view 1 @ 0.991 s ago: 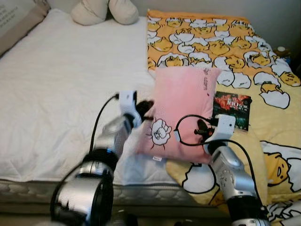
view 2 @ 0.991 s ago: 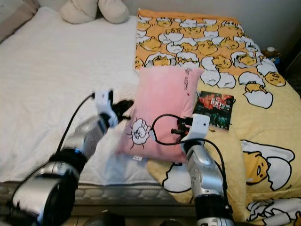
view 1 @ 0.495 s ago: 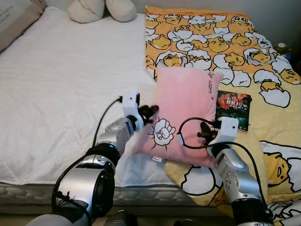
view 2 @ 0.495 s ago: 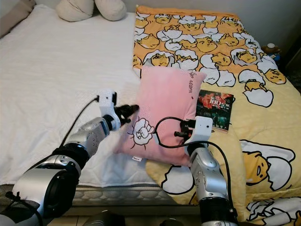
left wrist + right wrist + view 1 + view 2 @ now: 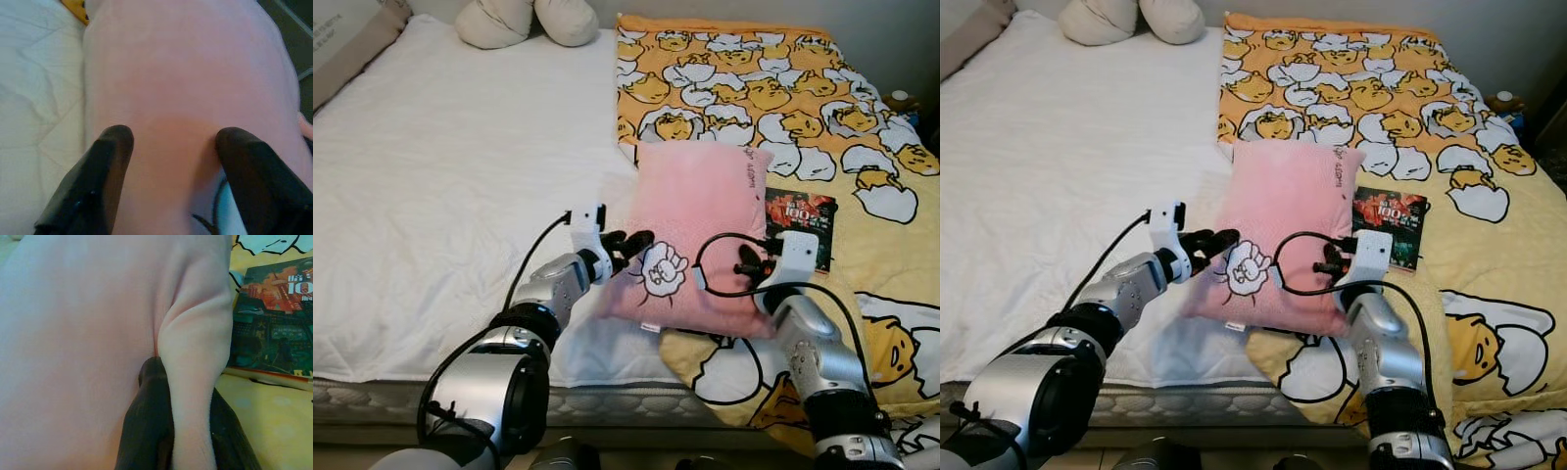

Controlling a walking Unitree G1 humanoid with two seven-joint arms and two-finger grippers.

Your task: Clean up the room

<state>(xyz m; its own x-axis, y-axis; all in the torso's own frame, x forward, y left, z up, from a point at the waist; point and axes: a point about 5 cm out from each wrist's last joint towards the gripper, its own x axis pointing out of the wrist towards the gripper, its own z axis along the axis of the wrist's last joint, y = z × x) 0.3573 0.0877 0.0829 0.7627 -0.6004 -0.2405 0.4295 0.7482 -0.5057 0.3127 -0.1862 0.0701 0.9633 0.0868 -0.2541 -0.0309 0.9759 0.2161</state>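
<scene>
On the bed: a white sheet [image 5: 440, 196] is covering the left part, and a yellow blanket [image 5: 744, 88] with an egg cartoon print is lying over the right part.
Far corner: two cream cushions [image 5: 524, 20] are sitting at the head of the bed, well apart from everything else.
Left arm: it is reaching forward over the sheet toward the pillow's left edge.
Left tool [image 5: 628, 245]: its two black fingers [image 5: 93, 186] are standing wide apart, tips pressing against the pink fabric, with nothing pinched between them.
Pillow [image 5: 700, 211]: pink, with a white cartoon figure printed near its lower left corner, it is lying across the seam where sheet and blanket are meeting, tilted up a little between the two arms.
Right arm: it is coming up from the bed's near edge to the pillow's lower right corner.
Right tool [image 5: 1334, 259]: it is gripping a fold of the pillow, with pink fabric bulging between its narrowed fingers [image 5: 149, 426] in the right wrist view.
Book [image 5: 800, 223]: dark cover with red and white lettering, it is lying flat on the blanket just beside the pillow's right edge.
</scene>
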